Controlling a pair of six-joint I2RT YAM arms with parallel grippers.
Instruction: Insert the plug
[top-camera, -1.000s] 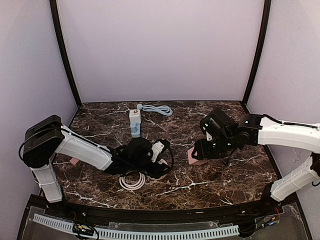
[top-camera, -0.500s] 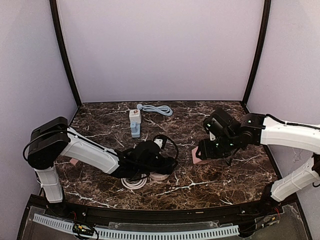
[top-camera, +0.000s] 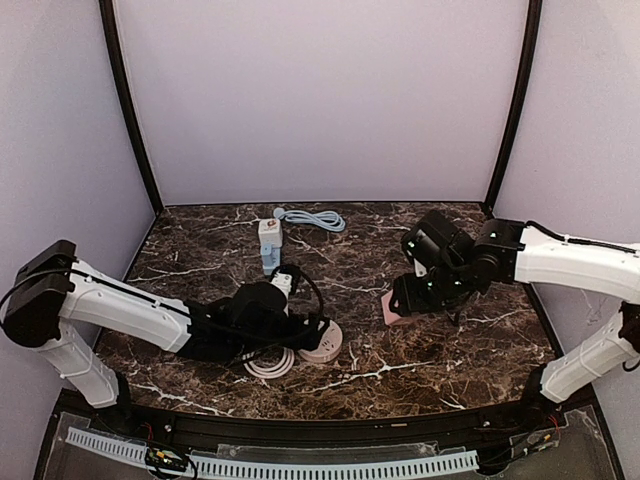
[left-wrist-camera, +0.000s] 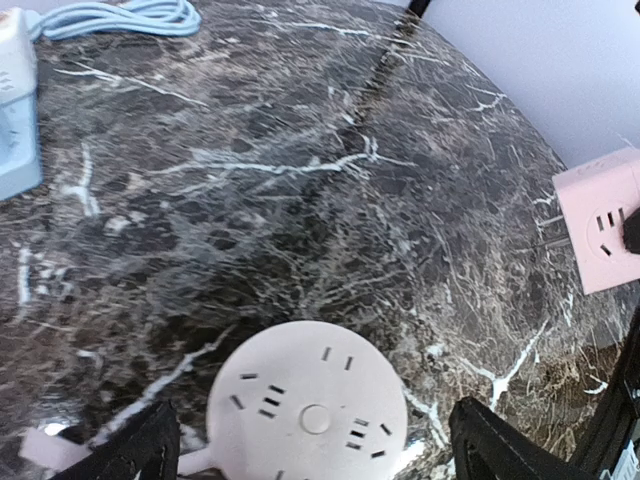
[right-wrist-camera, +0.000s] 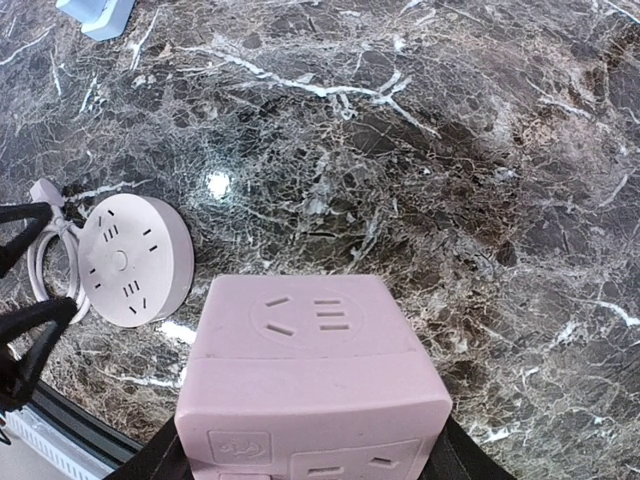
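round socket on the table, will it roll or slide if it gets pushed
The round socket lies flat on its broad face, so it would probably slide, not roll. Its rigid-looking shell likely won't flex. The coiled cord beside it may drag and turn it.

The table (top-camera: 400, 370) was dark brown-black marble run through with thin white veins. The round socket (left-wrist-camera: 308, 415) was pinkish white with dark slots, its coiled cord (top-camera: 266, 362) white; the cube socket (right-wrist-camera: 315, 395) was pale pink all over. The power strip (top-camera: 269, 245) was white over light blue, the cable (top-camera: 312, 218) light blue. The left arm (top-camera: 130, 305) and right arm (top-camera: 575, 262) had white shells and black joints, against pale lilac walls (top-camera: 320, 100) and black posts (top-camera: 128, 110)
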